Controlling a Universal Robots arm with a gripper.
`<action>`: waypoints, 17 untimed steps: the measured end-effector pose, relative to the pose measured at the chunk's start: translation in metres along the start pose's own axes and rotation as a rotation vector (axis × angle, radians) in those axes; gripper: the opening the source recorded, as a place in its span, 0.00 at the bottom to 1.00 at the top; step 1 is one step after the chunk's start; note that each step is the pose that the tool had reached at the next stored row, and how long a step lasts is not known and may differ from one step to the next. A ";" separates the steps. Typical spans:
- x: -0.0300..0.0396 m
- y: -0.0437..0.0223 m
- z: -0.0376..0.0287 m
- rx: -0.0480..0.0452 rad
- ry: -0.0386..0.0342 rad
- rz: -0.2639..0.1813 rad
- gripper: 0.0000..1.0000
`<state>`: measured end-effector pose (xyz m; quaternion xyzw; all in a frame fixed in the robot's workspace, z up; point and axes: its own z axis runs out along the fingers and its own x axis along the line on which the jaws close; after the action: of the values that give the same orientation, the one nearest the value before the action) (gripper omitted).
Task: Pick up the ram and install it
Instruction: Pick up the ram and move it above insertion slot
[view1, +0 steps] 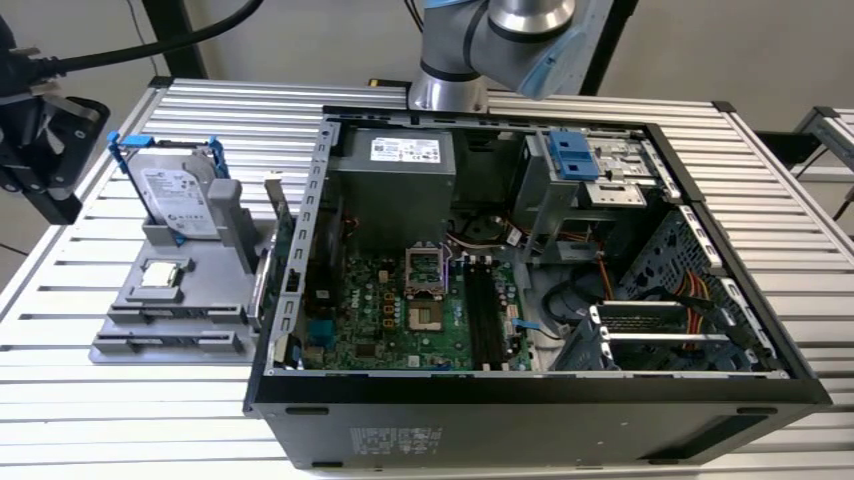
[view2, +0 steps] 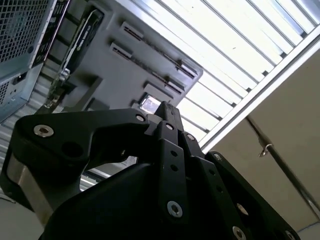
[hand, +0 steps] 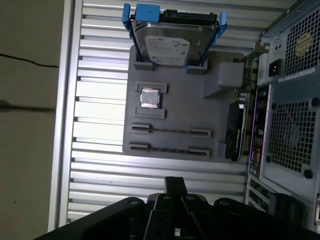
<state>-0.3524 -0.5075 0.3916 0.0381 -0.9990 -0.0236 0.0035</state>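
Two ram sticks stand on edge in the slots of a grey fixture plate (hand: 175, 112); in the first wrist view one ram stick (hand: 170, 131) lies just beyond the other (hand: 169, 149). My gripper (hand: 175, 183) hangs above the slatted table, short of the plate's near edge and apart from both sticks. Its black fingers meet at one narrow tip with nothing between them. In the second wrist view the gripper (view2: 168, 111) has the plate (view2: 150, 55) behind it. In the exterior view the fixture plate (view1: 134, 300) sits left of the open computer case (view1: 320, 250).
A silver hard drive in blue rails (hand: 172, 42) stands at the plate's far end, with a processor chip (hand: 149, 98) in a pocket below it. An expansion card (hand: 235, 132) stands at the plate's edge beside the case. Black motherboard slots (view1: 481, 310) lie inside the case.
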 end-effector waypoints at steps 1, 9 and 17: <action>0.0000 0.0000 0.0000 0.0001 0.0005 -0.010 0.00; -0.0002 0.0003 0.0000 0.0001 0.0009 -0.020 0.00; -0.0008 0.0010 0.0000 0.0002 0.0015 -0.032 0.00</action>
<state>-0.3516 -0.5065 0.3916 0.0541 -0.9983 -0.0235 0.0039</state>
